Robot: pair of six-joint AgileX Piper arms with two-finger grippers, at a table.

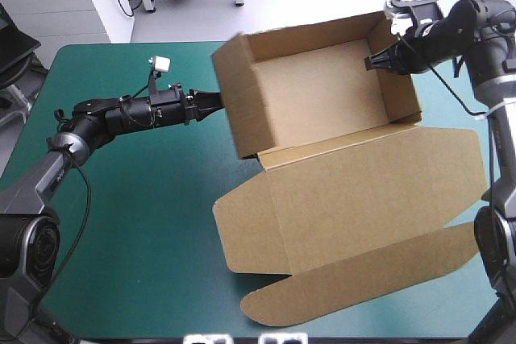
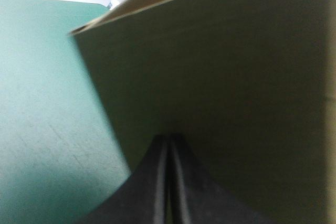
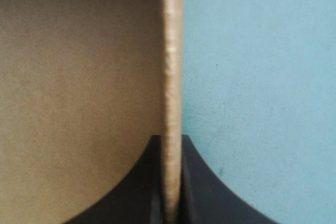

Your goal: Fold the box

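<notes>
From above: the box point(image 1: 322, 118) sits right of centre on the teal-green tabletop point(image 1: 121, 223), its walls up as an open tray. The lid point(image 1: 363, 191) lies flat toward the near edge with its flaps spread. The left hand point(image 1: 216, 102) meets the tray's left wall from outside. The right hand point(image 1: 375, 62) is at the far right wall.

Left wrist: the black fingers are together in one pointed arch, nothing between them, and the tip of the left hand point(image 2: 168, 141) is right up against the broad brown face of the wall point(image 2: 236, 77).

Right wrist: the right hand point(image 3: 170, 142) is clamped on the wall's edge point(image 3: 170, 51), one finger inside the tray and one outside over the tabletop.

Risks, as I read it: with only one wall pinched, a hard push from the left could skid or swing the whole tray, or bow that left wall inward. A twist of the clamped hand could crease the board or pull a tucked wall loose.

There is no print, label or brand anywhere on the board.
</notes>
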